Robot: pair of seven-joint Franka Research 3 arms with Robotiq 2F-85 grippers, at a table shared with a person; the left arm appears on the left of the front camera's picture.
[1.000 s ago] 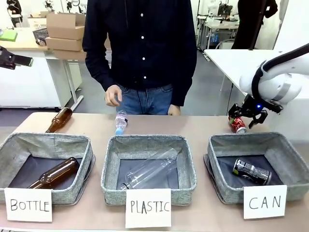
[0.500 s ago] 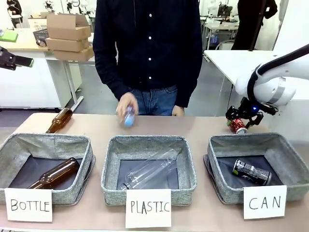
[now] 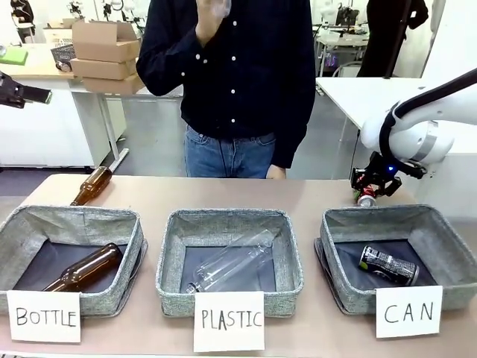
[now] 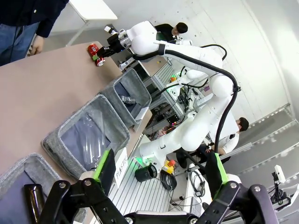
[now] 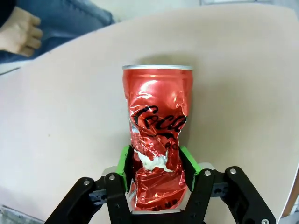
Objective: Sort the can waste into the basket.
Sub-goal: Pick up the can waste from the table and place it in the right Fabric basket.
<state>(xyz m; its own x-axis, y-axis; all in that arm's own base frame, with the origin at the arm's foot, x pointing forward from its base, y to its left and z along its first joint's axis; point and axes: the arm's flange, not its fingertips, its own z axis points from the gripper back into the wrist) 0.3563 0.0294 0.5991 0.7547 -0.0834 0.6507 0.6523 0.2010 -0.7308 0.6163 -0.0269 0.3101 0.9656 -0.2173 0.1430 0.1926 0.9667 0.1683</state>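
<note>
The dented red can [image 5: 156,135] sits between my right gripper's [image 5: 156,170] green pads [image 5: 124,163], which are shut on its lower half. In the front view that right gripper [image 3: 370,186] holds the red can [image 3: 366,198] low over the table, just behind the far left corner of the basket [image 3: 395,213] carded "CAN". The black can [image 3: 387,265] lies on that basket's dark floor. My left gripper [image 4: 161,168] is open and holds nothing, high off the table's left side [image 3: 22,92]. The left wrist view shows the red can [image 4: 95,50] far off.
A brown bottle [image 3: 91,185] lies on the table at the far left. The "BOTTLE" basket [image 3: 74,218] holds another brown bottle, and the "PLASTIC" basket [image 3: 227,218] a clear bottle. A person stands at the far side, one hand [image 3: 211,16] raised.
The person picked the small plastic bottle off the table and raised it high. My right wrist turned and drew in a little at the red can.
</note>
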